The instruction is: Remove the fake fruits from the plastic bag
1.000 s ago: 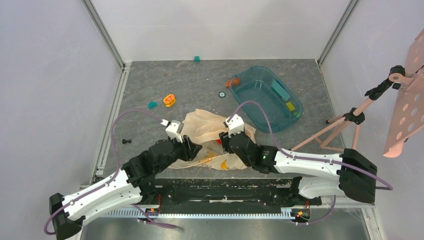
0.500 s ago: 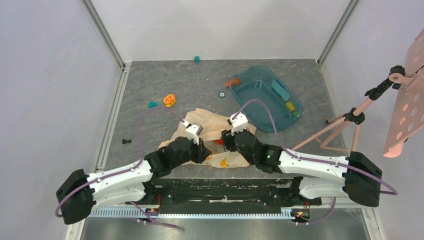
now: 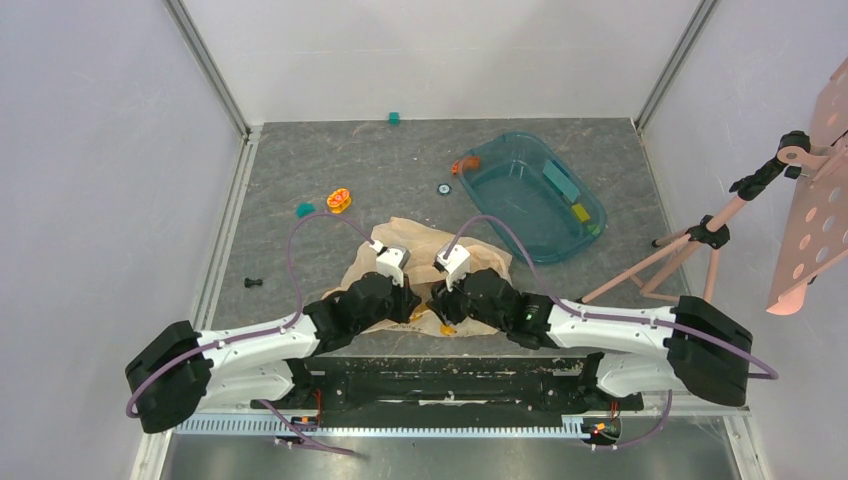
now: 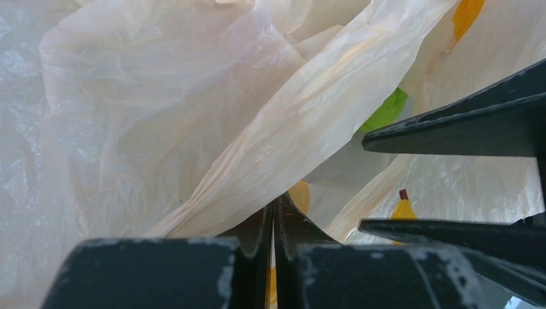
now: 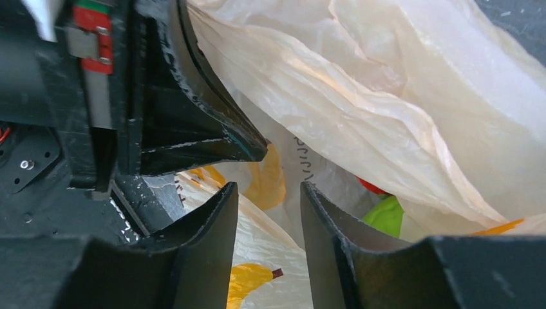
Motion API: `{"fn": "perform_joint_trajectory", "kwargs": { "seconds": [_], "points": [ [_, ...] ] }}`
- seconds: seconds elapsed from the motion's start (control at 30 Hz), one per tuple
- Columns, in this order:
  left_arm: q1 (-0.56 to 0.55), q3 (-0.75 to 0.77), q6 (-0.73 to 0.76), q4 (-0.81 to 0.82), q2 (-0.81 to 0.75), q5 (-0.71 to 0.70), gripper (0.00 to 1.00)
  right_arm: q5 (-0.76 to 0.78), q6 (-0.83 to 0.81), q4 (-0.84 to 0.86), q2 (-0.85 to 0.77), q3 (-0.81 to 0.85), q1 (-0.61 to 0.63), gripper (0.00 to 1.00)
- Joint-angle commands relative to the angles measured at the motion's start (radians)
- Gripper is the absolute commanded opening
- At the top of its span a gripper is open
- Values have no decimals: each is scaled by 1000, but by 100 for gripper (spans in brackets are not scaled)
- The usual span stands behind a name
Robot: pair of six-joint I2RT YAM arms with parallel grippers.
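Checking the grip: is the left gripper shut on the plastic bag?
Yes, the left gripper has its jaws pressed together with a fold of the plastic bag pinched between them.

Grey speckled counter [image 3: 300, 160]: teal transparent plastic tub [image 3: 520, 205] at far right, with a long teal block [image 3: 560, 180] and a yellow block [image 3: 580, 212] inside. Small orange piece [image 3: 460, 166] just beside its left corner. Orange-yellow ring toy [image 3: 339, 199] near a small teal block [image 3: 304, 209]. Pink tripod stand [image 3: 690, 245] off right.
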Motion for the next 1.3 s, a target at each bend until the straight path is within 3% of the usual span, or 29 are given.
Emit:
{"fn": "perform_joint_trajectory", "kwargs": {
  "seconds": [0.0,0.17,0.33,0.57,0.93,1.27],
  "points": [
    [-2,22,40,65,-9,-35,2,85,50,39,50,30,0,39],
    [-3,4,40,91,2,-15,2,187,77,29,164,110,-1,28],
    [-2,-21,40,120,18,-7,2,284,80,-37,279,212,-2,29],
    [-4,-68,29,170,62,6,2,341,29,-92,347,296,-16,48],
    [-4,-98,21,201,97,3,2,325,-35,-177,414,354,-76,67],
    [-4,-109,22,196,87,-17,2,283,-55,-173,456,344,-107,71]
  ]
}}
